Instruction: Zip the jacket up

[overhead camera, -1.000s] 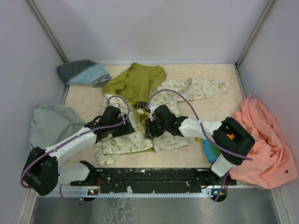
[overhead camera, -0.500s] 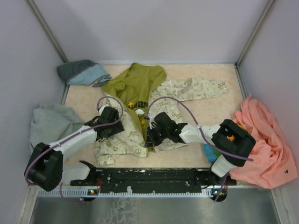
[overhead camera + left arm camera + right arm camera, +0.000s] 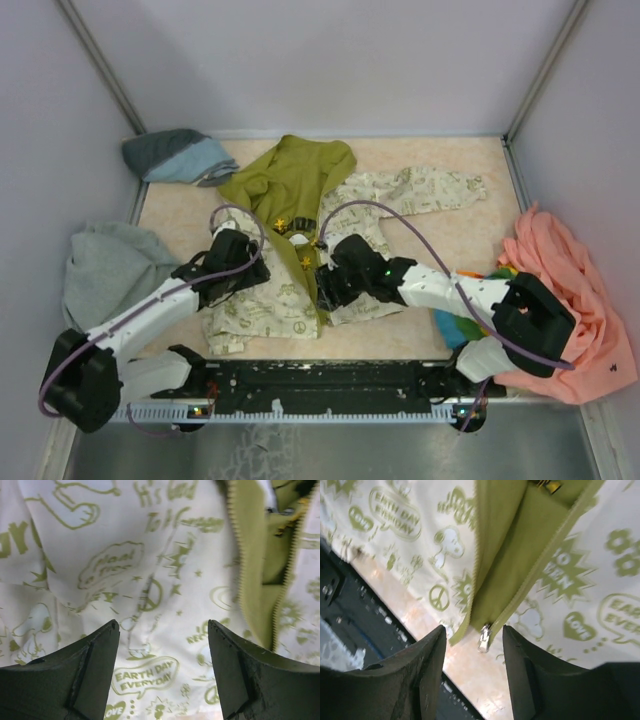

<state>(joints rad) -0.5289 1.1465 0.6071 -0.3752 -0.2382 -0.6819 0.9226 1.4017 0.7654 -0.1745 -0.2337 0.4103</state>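
surface: pale peach speckled table (image 3: 470, 245), with a black rail (image 3: 320, 380) along its near edge where the arm bases are bolted.
room: plain pale grey-lilac walls on three sides, with metal posts in the two far corners.
around the edges: a grey sweatshirt (image 3: 105, 265) lies at the left, a blue-grey garment (image 3: 175, 155) at the far left corner, a peach-pink garment (image 3: 570, 300) at the right, and a small bright multicoloured item (image 3: 462, 325) just beside the right arm.
jacket (image 3: 265, 300): lies in the middle of the table, front up, with the hem toward the arms. its olive hood (image 3: 290, 170) points to the far side and one sleeve (image 3: 420, 190) is stretched out to the right.
zipper: undone. the two toothed strips lie close at the hem and spread apart toward the collar, showing olive lining. the metal zipper pull (image 3: 484, 637) sits at the hem end.
left gripper (image 3: 162, 625): fingers spread wide with nothing between them, above the printed left front panel.
right gripper (image 3: 472, 630): fingers apart, framing the zipper pull. i cannot tell whether they touch it.
change from half a second ago: the right arm's elbow has swung out to the right and nearer the rail, uncovering the multicoloured item. the left arm's shoulder joint sits lower and further left. the jacket lies much the same.
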